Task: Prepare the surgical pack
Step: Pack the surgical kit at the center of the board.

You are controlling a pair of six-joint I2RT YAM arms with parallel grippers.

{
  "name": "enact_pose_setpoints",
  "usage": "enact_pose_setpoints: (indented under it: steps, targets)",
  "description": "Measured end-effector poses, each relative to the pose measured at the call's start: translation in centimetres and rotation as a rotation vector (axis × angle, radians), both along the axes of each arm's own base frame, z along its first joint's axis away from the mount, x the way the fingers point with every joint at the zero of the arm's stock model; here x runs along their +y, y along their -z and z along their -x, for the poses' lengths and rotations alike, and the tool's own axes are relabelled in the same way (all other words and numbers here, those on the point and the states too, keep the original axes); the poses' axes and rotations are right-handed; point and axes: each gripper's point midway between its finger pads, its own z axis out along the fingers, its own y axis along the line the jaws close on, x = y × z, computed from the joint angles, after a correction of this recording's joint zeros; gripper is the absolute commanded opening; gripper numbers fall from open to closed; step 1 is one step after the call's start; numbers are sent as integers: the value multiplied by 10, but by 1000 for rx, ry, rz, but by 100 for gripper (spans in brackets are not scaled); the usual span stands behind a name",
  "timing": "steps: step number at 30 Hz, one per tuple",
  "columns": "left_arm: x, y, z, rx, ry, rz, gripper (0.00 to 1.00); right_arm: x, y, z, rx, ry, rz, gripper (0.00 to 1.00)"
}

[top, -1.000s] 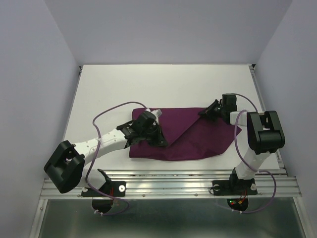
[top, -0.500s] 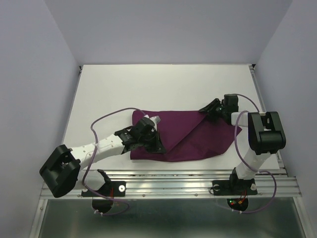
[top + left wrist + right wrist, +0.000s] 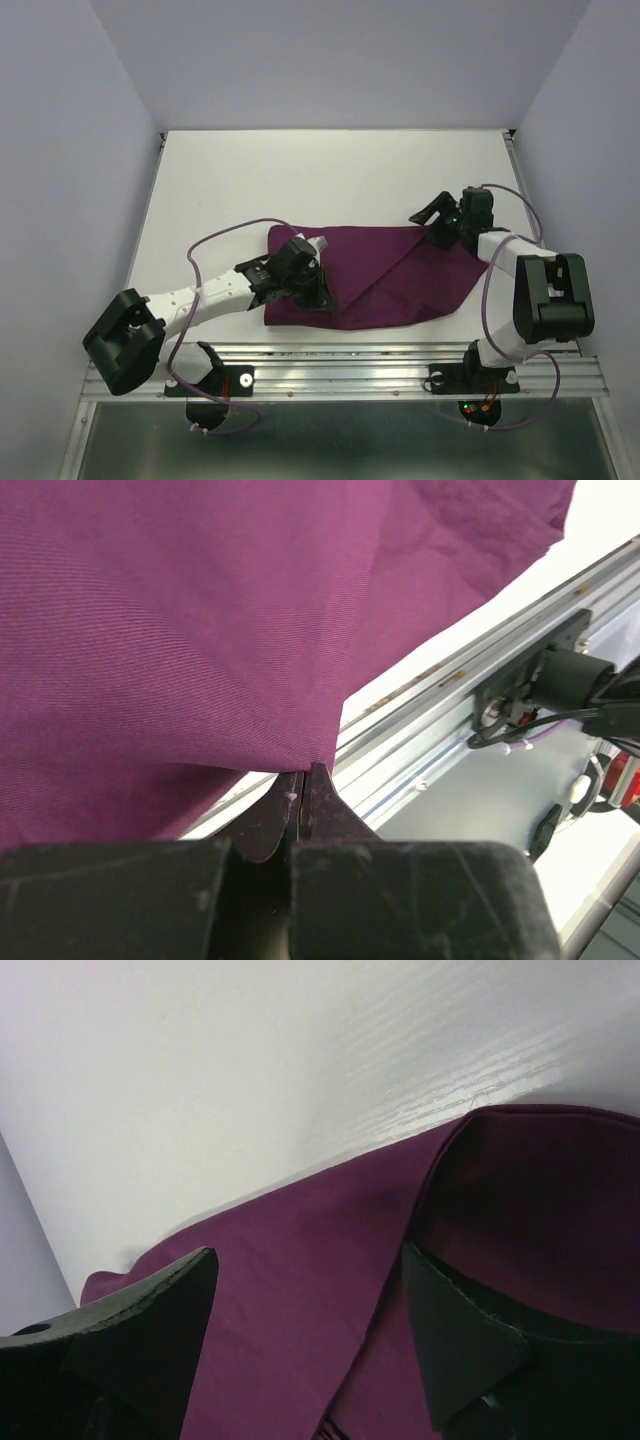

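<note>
The surgical pack (image 3: 395, 275), a large deep-purple cloth, lies folded on the white table (image 3: 330, 180) with a diagonal fold line across its middle. My left gripper (image 3: 322, 297) sits at the cloth's near-left part. In the left wrist view its jaws (image 3: 305, 772) are shut, and the purple fabric (image 3: 200, 630) is pinched to a point between the tips. My right gripper (image 3: 428, 224) hovers over the cloth's far-right corner, open. In the right wrist view its fingers (image 3: 160, 1310) stand wide apart over the cloth (image 3: 300, 1360) with nothing between them (image 3: 308, 1250).
An aluminium rail (image 3: 350, 365) runs along the table's near edge, close to the cloth's near hem. A second rail (image 3: 515, 170) lines the right edge. Purple cables loop over both arms. Lavender walls enclose the table on three sides.
My right gripper has opened and let go of the cloth's far-right corner, and its arm has swung rightward. My left gripper has drawn slightly toward the near edge with the cloth.
</note>
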Motion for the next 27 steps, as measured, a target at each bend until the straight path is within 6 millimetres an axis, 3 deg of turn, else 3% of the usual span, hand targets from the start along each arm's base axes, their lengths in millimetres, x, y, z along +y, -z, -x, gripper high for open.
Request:
enact_pose_setpoints:
  steps: [5, 8, 13, 18, 23, 27]
  targets:
    - [-10, -20, -8, -31, 4, 28, 0, -7, -13, 6, -28, 10, 33, 78]
    - [-15, -28, -14, -48, 9, 39, 0, -10, -11, 7, -23, 14, 45, 74]
    - [-20, -20, -16, -38, 23, 13, 0, -13, 6, 6, 20, 14, 62, 69]
    - [-20, -12, -16, -22, 28, -8, 0, -14, 28, 10, 78, 5, 78, 50]
    - [-21, -14, -17, -27, 28, -5, 0, -10, 33, 7, 88, -23, 67, 37]
    - [-22, -16, -18, -31, 27, -3, 0, -3, 35, 8, 91, -54, 34, 36]
